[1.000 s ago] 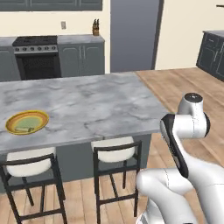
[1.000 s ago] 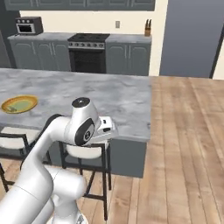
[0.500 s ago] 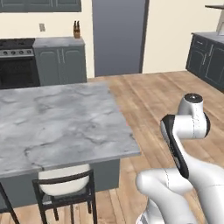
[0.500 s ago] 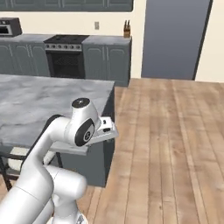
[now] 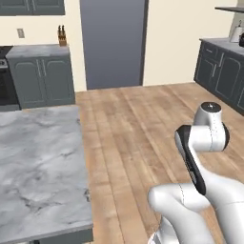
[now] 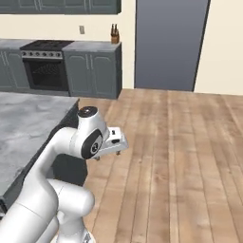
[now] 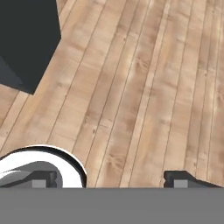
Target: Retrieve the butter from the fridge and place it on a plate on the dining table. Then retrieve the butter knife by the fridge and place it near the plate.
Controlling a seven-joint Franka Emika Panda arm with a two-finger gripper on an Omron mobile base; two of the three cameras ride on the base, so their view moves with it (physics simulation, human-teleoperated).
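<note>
Here the tool (image 7: 109, 181) hangs over bare wooden floor (image 7: 144, 87), its two dark tips spread wide with nothing between them. In the right base view it sits at the arm's end, near the centre of the frame. The bench (image 5: 38, 167), a grey marble island, lies at 8 o'clock in the left base view. A grey door stands at 12 o'clock in the far wall, shut, beside dark cabinets (image 6: 92, 71) and an oven (image 6: 45, 71).
</note>
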